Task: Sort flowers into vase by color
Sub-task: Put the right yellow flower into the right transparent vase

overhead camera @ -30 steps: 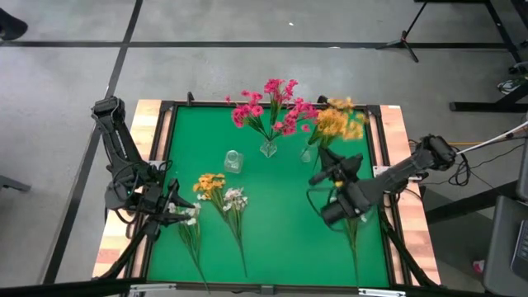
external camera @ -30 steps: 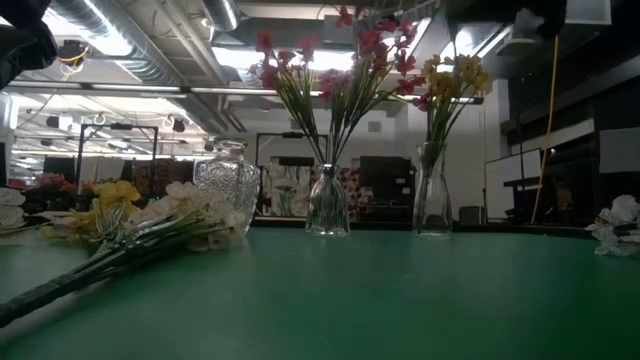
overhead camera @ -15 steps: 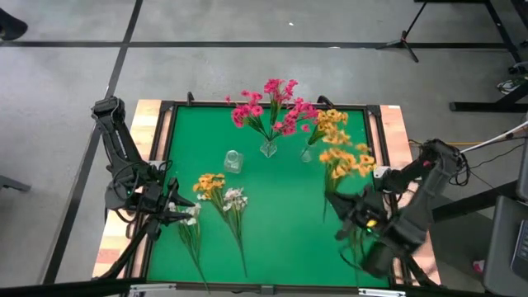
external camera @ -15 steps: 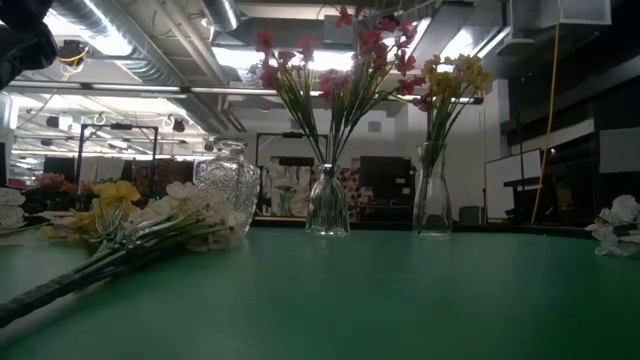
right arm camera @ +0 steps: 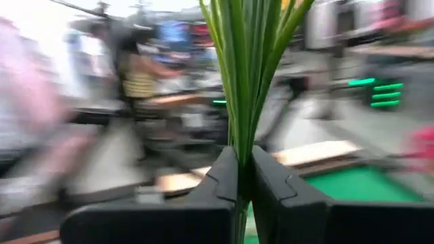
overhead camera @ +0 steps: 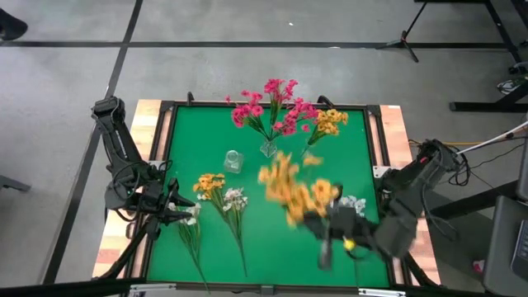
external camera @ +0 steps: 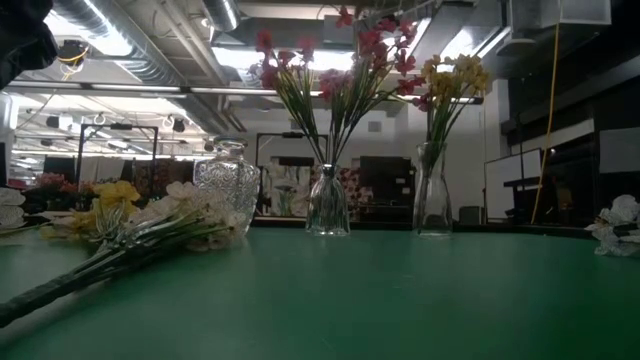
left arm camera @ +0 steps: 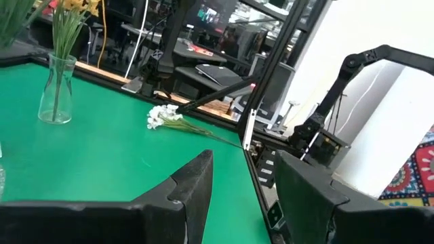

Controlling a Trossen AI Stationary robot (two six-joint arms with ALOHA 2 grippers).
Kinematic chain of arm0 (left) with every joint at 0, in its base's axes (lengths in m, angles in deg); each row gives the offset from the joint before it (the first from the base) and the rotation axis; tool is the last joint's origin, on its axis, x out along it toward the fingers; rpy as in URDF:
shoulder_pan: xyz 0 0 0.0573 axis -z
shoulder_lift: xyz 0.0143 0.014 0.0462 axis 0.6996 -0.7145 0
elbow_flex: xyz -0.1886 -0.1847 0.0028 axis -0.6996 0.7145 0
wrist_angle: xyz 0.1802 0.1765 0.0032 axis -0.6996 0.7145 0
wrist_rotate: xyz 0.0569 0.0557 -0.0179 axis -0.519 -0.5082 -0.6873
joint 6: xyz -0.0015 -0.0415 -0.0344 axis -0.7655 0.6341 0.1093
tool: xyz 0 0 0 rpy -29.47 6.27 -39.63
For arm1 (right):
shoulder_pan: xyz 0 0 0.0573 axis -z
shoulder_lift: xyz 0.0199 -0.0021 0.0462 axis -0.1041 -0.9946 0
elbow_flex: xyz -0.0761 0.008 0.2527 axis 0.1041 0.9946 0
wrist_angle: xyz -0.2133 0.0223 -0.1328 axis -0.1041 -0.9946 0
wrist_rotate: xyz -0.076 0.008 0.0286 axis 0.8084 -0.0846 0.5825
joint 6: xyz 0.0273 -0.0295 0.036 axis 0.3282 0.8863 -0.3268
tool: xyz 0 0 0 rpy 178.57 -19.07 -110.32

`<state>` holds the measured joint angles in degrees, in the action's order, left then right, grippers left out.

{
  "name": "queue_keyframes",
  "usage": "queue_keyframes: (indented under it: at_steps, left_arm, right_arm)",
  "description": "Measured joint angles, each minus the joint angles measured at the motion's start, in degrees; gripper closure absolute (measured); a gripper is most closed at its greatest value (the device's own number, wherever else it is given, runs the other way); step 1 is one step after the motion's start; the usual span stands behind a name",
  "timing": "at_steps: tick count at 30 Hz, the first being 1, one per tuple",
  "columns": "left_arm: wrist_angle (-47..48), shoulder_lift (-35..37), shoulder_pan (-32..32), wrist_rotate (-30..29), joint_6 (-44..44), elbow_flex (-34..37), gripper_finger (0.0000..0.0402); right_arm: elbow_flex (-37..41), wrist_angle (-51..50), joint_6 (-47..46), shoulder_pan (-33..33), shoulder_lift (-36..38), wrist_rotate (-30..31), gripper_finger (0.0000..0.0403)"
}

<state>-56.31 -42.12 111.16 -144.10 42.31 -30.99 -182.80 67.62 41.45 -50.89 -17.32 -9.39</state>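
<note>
- The right end effector [overhead camera: 326,235] hangs over the near right part of the green surface [overhead camera: 272,239], clamped on the green stems of a yellow-orange sprig [overhead camera: 290,186]; the right wrist view shows its two fingers [right arm camera: 225,177] pinched onto the bundle low on the stalks, the blossoms well above.
- That sprig looks light and limp in the head (the blossoms show as a wide smear over the middle of the surface), so I judge it will whip and lag behind the wrist; holding low on the stems where they are bunched and stiffest seems right.
- Thin smooth stalks may slide or twist in a two-finger pinch; a firm grip is safe, as nothing here crushes.
- Toward the far edge stand the pink-filled vase [overhead camera: 268,148] and, nearer the far right corner, the vase with yellow flowers [overhead camera: 308,153]; an empty round vase [overhead camera: 233,161] sits left of them. All are glass, narrow-mouthed and likely to tip.
- A white sprig [left arm camera: 165,116] lies by the right edge.
- The left end effector [overhead camera: 169,216] waits at the near left edge, fingers [left arm camera: 194,188] spread and empty, just beside a white sprig there [overhead camera: 189,216]; a yellow sprig [overhead camera: 209,183] and another white one [overhead camera: 235,200] lie close by.
</note>
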Motion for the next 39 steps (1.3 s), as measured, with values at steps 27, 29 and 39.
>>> queue_keyframes:
  at_steps: [27,29,39]
  left_arm:
    - [1.6,0.0,0.0,-7.1,2.6,0.0,0.0249]
    - [1.6,0.0,0.0,-7.1,2.6,0.0,0.0249]
    - [1.8,0.0,0.0,-11.8,2.4,0.0,0.0249]
  right_arm:
    - [55.3,32.9,22.2,21.6,45.1,-14.0,0.039]
    - [59.0,38.2,24.4,23.5,45.2,-14.7,0.039]
    - [69.2,51.0,30.7,33.7,38.6,-19.0,0.039]
